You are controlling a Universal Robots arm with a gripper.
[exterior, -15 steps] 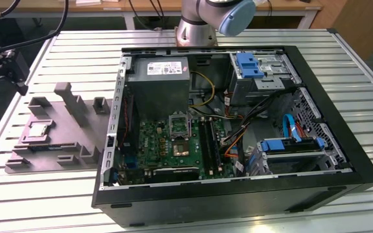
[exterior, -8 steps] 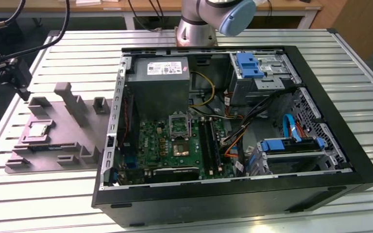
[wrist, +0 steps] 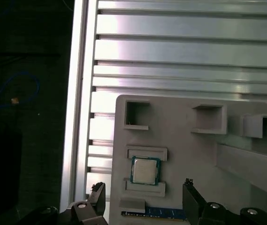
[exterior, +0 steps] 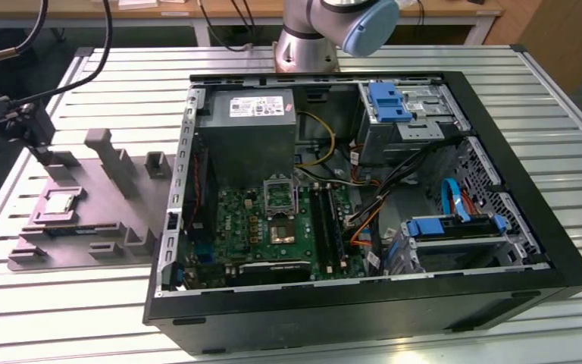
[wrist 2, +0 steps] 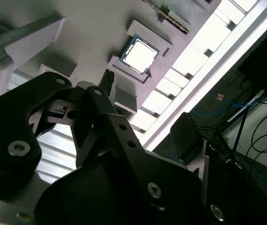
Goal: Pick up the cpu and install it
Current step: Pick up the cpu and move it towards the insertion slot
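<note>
The cpu (exterior: 61,202) is a small square chip with a silvery top. It lies flat in a recess of the grey fixture plate (exterior: 99,227), at the exterior view's left. It appears in both wrist views, as cpu (wrist: 145,170) and cpu (wrist 2: 139,55). My gripper (wrist: 143,193) hovers above the plate, open, with one black fingertip (wrist: 190,188) on each side of the chip's line and nothing between them. In the exterior view the gripper (exterior: 39,148) hangs over the plate's far left part. Inside the computer case, the motherboard socket (exterior: 283,230) lies bare, with its silver frame (exterior: 281,196) swung up.
The open black computer case (exterior: 372,288) fills the middle and right of the slatted aluminium table (exterior: 533,91). It holds a grey power supply (exterior: 255,129), cables and blue drive brackets (exterior: 453,225). Upright grey posts (exterior: 119,163) rise from the fixture plate. A memory stick (wrist: 154,214) lies near the cpu.
</note>
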